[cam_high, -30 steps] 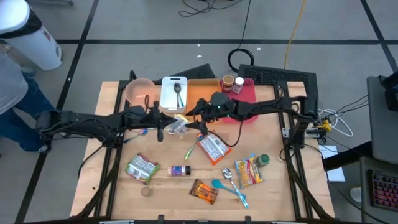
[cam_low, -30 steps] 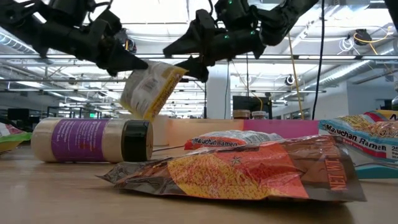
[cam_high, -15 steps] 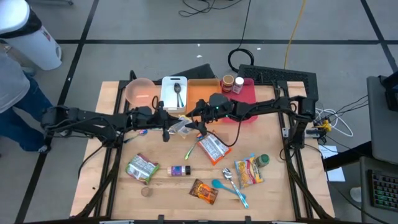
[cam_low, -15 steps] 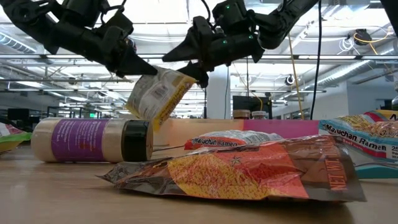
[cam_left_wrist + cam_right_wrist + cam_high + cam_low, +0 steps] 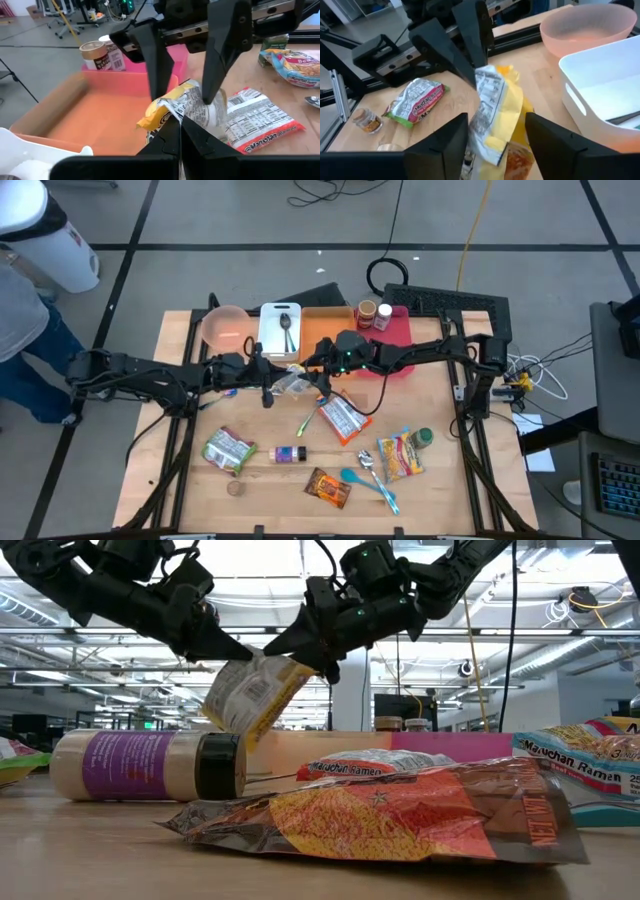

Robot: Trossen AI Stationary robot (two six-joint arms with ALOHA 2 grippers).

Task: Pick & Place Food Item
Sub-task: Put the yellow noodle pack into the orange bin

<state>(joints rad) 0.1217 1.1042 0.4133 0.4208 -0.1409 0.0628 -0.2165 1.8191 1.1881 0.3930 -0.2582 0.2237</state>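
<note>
At the near edge of the table (image 5: 440, 500) a brown snack bag (image 5: 328, 488) lies flat, with two spoons beside it on the right, one blue (image 5: 368, 484) and one metal (image 5: 366, 461). To the left lie a green packet (image 5: 226, 450) and a small purple-labelled jar (image 5: 290, 454) on its side. Right of the spoons are a yellow and red noodle pack (image 5: 399, 457) and a green jar (image 5: 423, 437). Farther in, near the middle, a red and white noodle pack (image 5: 343, 418) rests flat.

Above the middle of the table both arms meet at one yellow and white food bag (image 5: 252, 695), held clear of the wood and tilted. The left gripper (image 5: 179, 131) is pinched closed on the bag's near corner. The right gripper (image 5: 497, 139) has its fingers spread apart on either side of the bag's other end, not clamped.

Along the far side stand, left to right, one pink bowl (image 5: 224, 326), one white bin (image 5: 280, 327) with a third spoon inside, an orange tray (image 5: 322, 326) and a pink tray (image 5: 399, 321), with two small jars (image 5: 374, 314) at their far edge.
</note>
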